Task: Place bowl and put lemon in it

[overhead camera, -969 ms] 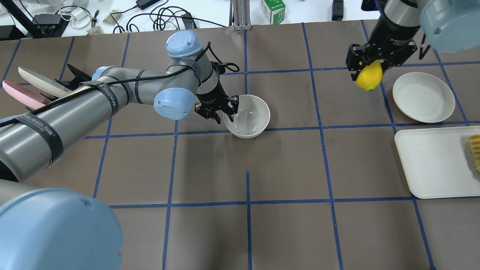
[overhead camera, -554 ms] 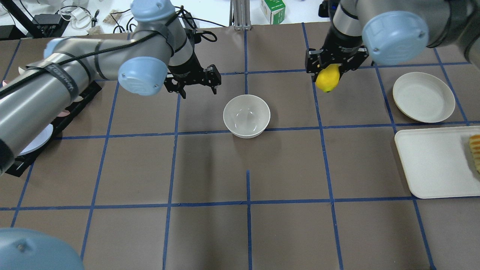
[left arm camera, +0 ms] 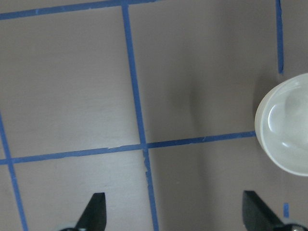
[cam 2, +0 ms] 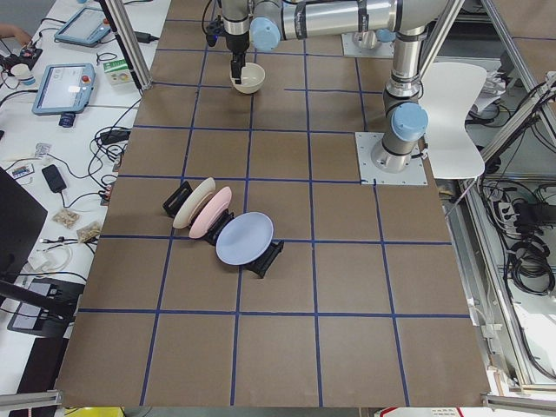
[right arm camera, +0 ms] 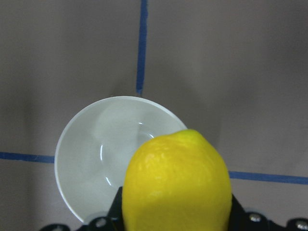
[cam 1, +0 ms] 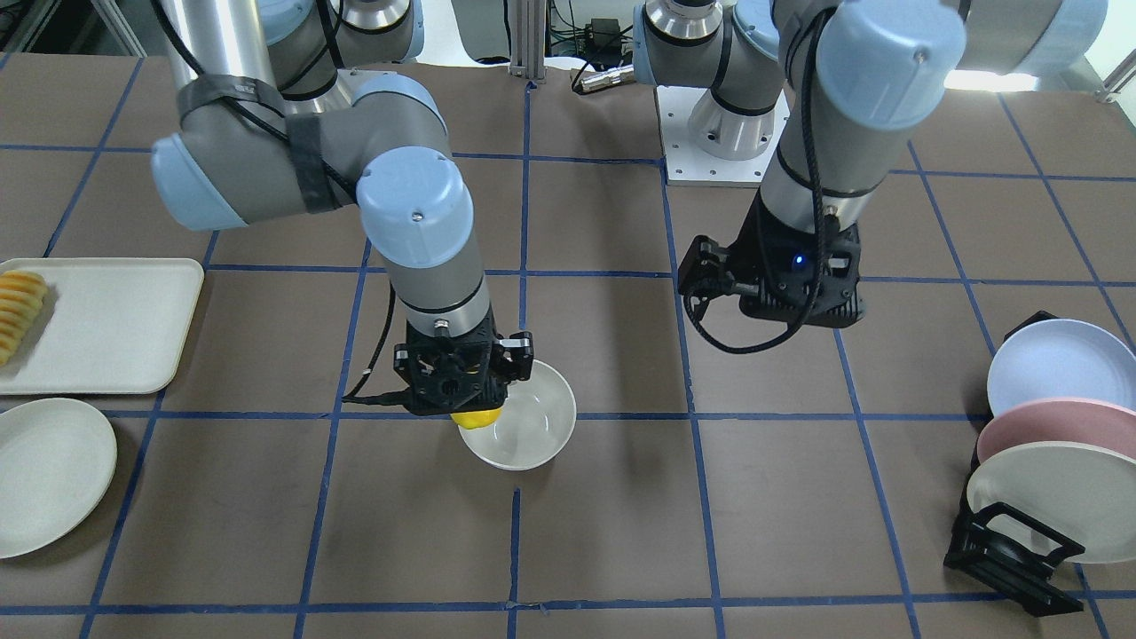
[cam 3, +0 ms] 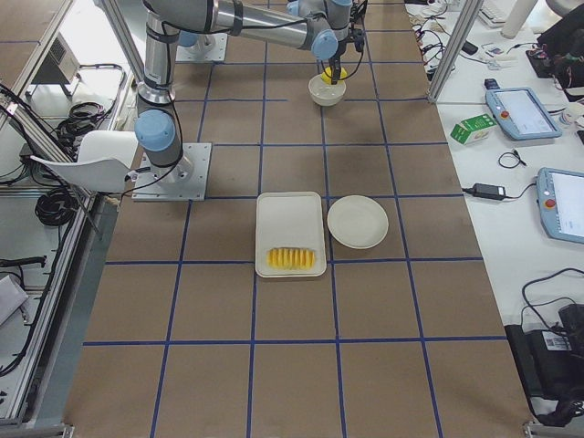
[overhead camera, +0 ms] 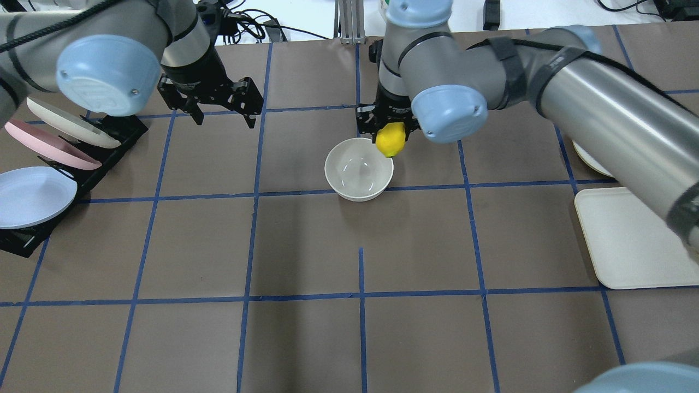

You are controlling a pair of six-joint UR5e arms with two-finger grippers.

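The off-white bowl [overhead camera: 355,173] stands upright on the table near its middle; it also shows in the front view [cam 1: 531,433]. My right gripper [overhead camera: 389,130] is shut on the yellow lemon [overhead camera: 391,140] and holds it above the bowl's far right rim. In the right wrist view the lemon [right arm camera: 175,185] hangs over the rim of the bowl [right arm camera: 103,149], whose inside holds nothing. My left gripper [overhead camera: 223,115] is open and empty, well to the left of the bowl. In the left wrist view its fingertips [left arm camera: 94,208] stand wide apart, with the bowl [left arm camera: 286,130] at the right edge.
A black rack [overhead camera: 117,136] with blue, pink and cream plates stands at the left edge. A white tray [cam 1: 106,324] holds sliced yellow food [cam 1: 18,303], and a flat white plate [cam 1: 44,475] lies beside it. Blue tape lines cross the brown table.
My right arm has carried the lemon leftward to the bowl's rim. My left gripper has let go of the bowl and drawn back to the far left.
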